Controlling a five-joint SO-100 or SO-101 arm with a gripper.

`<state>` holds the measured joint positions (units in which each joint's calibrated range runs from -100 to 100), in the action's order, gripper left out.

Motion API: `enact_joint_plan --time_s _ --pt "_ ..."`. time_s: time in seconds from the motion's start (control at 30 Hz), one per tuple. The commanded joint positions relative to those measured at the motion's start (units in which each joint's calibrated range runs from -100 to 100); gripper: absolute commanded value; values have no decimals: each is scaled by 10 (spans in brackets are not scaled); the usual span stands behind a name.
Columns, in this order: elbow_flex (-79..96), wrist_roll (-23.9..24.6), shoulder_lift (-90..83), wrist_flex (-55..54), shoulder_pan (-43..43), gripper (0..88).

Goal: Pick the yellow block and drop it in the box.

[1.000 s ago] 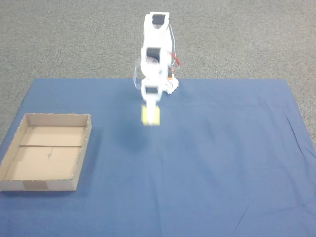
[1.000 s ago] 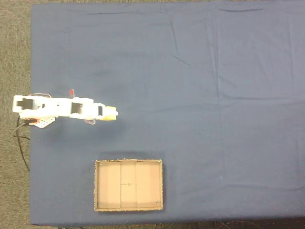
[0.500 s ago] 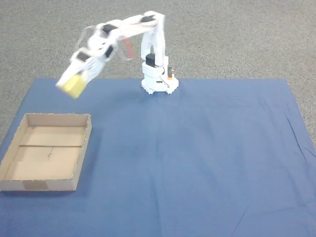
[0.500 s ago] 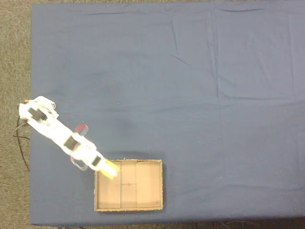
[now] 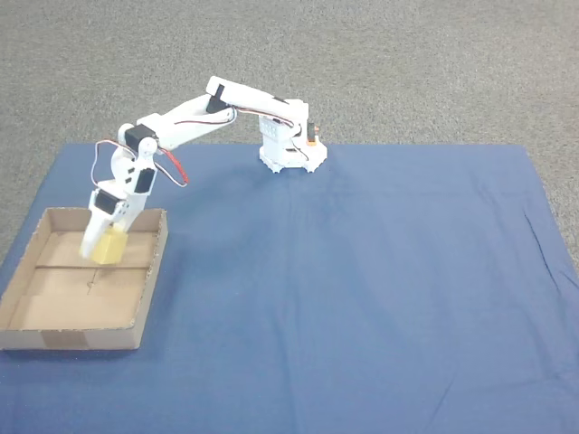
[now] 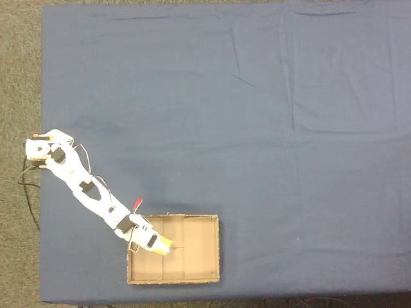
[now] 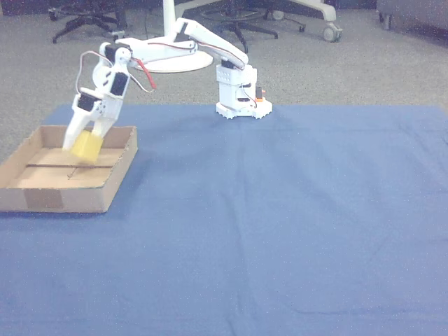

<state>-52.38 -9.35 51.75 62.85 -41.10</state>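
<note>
Nearest in the other view lies the blue cloth (image 7: 280, 231), matte and faintly creased, covering the desk. One shallow brown cardboard box (image 7: 105, 192) sits at its left, low-walled, a seam across its floor and a tape patch on the front wall. Above the box floor hangs one small pale-yellow block (image 7: 87, 146), plain-faced, pinched between the white fingers (image 7: 75, 131). Farther back stands the single white arm's base (image 7: 238, 91).

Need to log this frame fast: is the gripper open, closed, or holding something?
Gripper: closed on the yellow block, held above the floor of the box.
</note>
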Motion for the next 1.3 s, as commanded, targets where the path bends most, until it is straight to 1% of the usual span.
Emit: enact_joint_plan --time_s 0.0,0.03,0.07,0.13,0.2,0.27,0.37,0.47,0.53,0.57,0.63,0.67,0.73,0.8,0.87,1.0,1.03,1.13,1.27 --pt "-5 3 -18 -7 -5 382" --pt "0 1 -23 -6 -5 443" --pt "2 2 -27 -4 -5 469" --pt "22 6 -54 -4 -4 485" --pt "65 20 -126 -4 5 484" --pt "115 43 -244 -8 17 474" --pt "220 82 -454 -50 36 449" --pt "359 113 -694 -106 56 404" --pt "480 115 -855 -125 94 325" --pt "544 107 -925 -123 124 262" --pt "689 94 -1054 -109 200 57" --pt "771 90 -1109 -98 239 2" --pt "931 96 -1200 -86 299 2" --pt "1098 96 -1290 -82 330 2" --pt "1243 100 -1366 -88 345 2" --pt "1478 94 -1464 -214 353 2" --pt "1522 87 -1495 -221 353 2" --pt "1522 90 -1495 -152 363 2" --pt "1522 103 -1495 -151 369 2"
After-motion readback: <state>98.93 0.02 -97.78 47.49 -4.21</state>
